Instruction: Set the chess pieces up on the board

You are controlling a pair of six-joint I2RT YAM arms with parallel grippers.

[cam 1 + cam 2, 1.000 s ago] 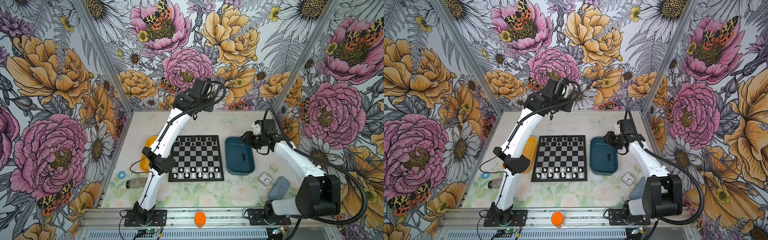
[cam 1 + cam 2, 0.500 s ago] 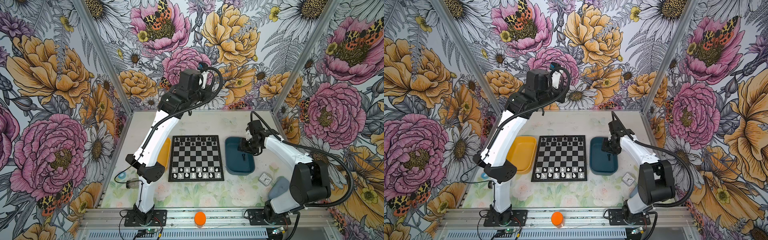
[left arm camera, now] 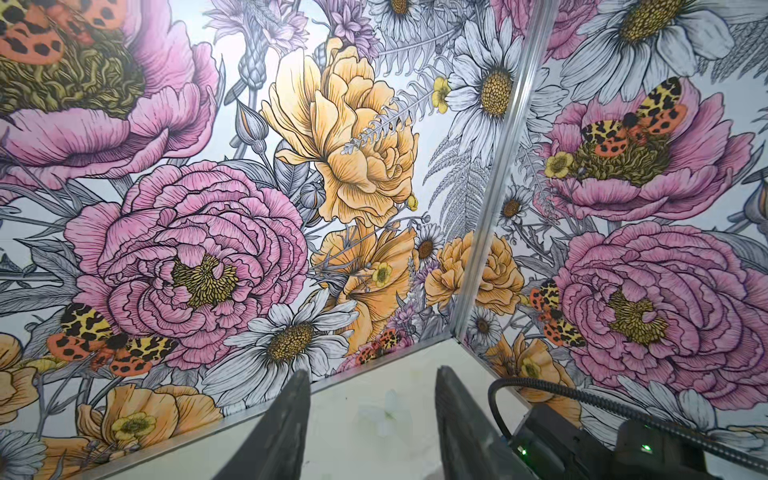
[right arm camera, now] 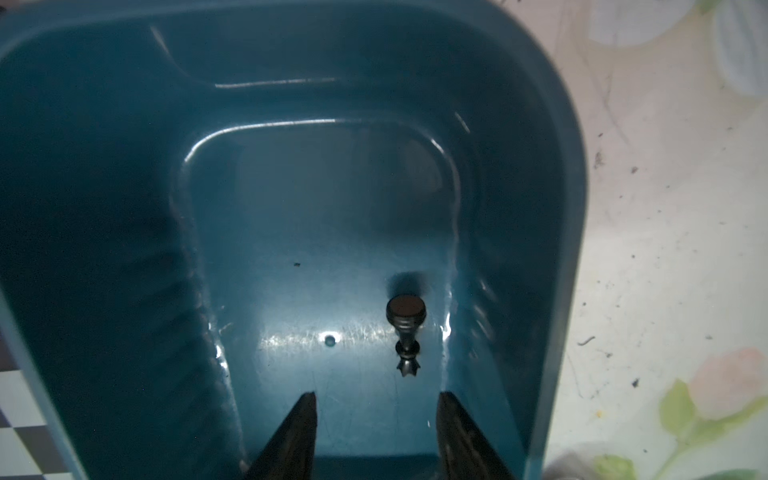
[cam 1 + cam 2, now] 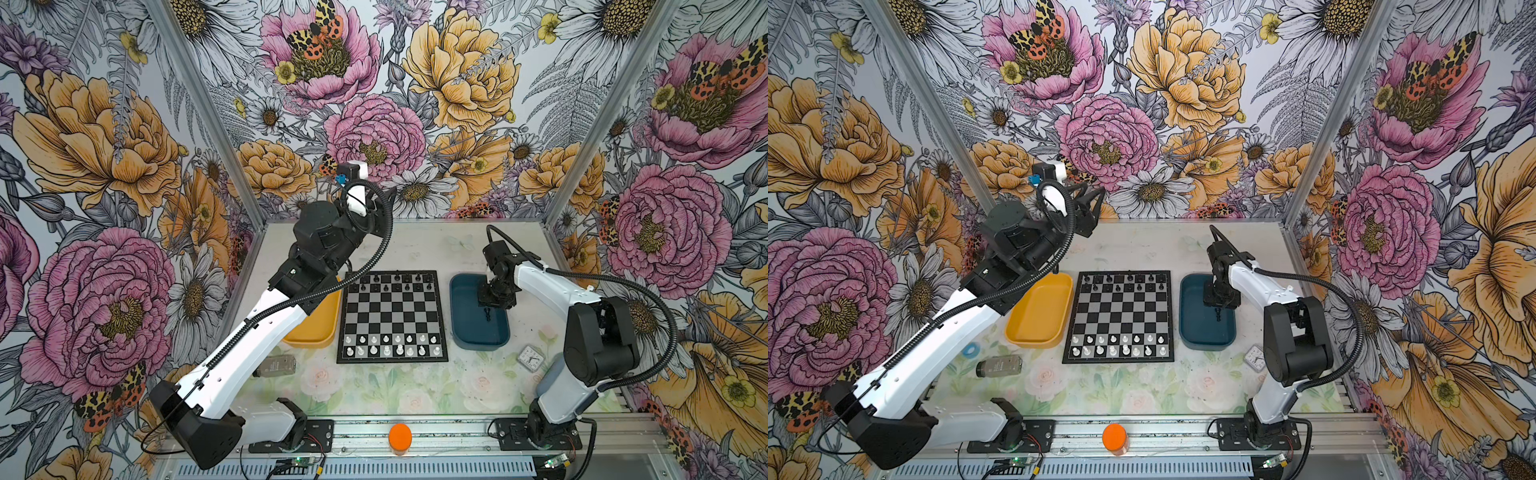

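Over the blue tray (image 4: 557,208) my right gripper (image 4: 376,399) stands open and empty; one black piece (image 4: 406,332) lies flat by the tray's right wall. I fear a finger (image 4: 457,432) may catch that wall and roll the piece away. Also open, the left gripper (image 3: 372,374) hangs high.

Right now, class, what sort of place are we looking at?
Likely a robot lab cell: left arm and right arm bolted to a metal rail, flower-printed walls boxing in a small table, a chessboard on it.
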